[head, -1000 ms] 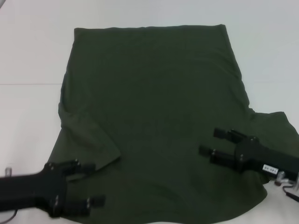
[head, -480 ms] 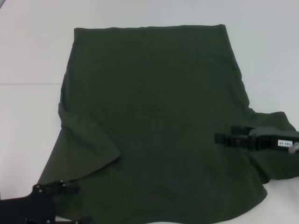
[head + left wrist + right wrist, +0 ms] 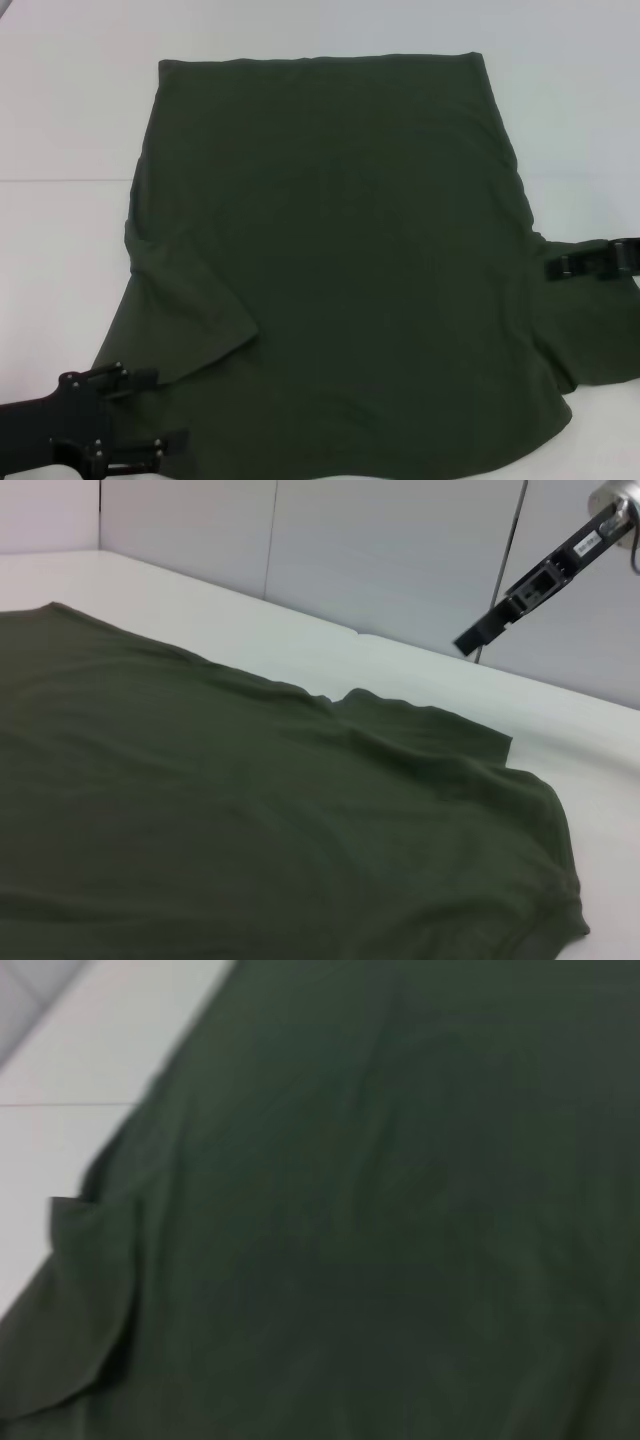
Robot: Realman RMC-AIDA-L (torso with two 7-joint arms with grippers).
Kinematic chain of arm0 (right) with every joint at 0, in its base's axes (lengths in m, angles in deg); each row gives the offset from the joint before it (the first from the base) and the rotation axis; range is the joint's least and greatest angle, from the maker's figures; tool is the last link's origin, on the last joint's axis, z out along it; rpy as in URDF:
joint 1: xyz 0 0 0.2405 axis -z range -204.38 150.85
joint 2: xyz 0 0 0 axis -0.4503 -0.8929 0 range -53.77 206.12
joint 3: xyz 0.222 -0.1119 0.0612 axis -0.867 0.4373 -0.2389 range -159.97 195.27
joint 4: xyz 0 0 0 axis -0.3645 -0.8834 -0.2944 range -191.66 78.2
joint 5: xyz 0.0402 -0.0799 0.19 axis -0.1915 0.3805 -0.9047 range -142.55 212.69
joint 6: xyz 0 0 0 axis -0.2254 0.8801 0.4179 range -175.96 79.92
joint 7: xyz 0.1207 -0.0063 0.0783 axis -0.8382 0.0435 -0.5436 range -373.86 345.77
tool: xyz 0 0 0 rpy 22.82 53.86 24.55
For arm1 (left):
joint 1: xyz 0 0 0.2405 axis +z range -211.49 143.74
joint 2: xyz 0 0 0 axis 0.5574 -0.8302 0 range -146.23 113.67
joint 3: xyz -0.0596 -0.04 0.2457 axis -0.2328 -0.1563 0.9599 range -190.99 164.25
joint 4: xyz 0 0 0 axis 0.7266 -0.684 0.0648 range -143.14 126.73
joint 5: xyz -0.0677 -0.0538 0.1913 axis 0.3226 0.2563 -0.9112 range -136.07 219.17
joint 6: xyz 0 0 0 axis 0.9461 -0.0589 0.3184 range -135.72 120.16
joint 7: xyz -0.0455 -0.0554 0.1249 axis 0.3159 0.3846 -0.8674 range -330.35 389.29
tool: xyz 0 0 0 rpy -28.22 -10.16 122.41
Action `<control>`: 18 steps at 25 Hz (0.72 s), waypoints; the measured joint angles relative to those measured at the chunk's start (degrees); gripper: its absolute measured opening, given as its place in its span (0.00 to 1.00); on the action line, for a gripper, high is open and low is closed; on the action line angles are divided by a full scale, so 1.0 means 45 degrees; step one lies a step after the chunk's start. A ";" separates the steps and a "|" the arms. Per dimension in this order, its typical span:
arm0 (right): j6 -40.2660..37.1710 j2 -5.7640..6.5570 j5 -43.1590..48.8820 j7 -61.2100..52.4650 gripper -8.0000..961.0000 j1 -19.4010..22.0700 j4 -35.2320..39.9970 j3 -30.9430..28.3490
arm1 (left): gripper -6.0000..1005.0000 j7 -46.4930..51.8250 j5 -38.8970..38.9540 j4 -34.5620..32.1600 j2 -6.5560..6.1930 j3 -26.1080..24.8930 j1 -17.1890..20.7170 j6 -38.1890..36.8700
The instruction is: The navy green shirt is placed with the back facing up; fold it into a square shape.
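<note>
Navy green shirt (image 3: 330,260) lies flat between left gripper (image 3: 150,410) and right gripper (image 3: 560,268)

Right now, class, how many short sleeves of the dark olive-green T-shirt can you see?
2: the left sleeve beside the left gripper; the right sleeve beneath the right gripper.

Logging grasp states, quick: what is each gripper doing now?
Left gripper: open, holding nothing, at the shirt's near left corner.
Right gripper: cannot tell whether open or closed, holding nothing, above the right sleeve.

One shirt (image 3: 330,260), two end effectors (image 3: 150,410) (image 3: 575,265)
</note>
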 joint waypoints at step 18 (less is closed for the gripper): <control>0.0738 0.0079 0.4606 -0.1875 0.97 -0.0338 -0.0372 -0.0909 | 0.89 0.0086 0.0061 0.0491 -0.0074 -0.0370 -0.0233 0.0029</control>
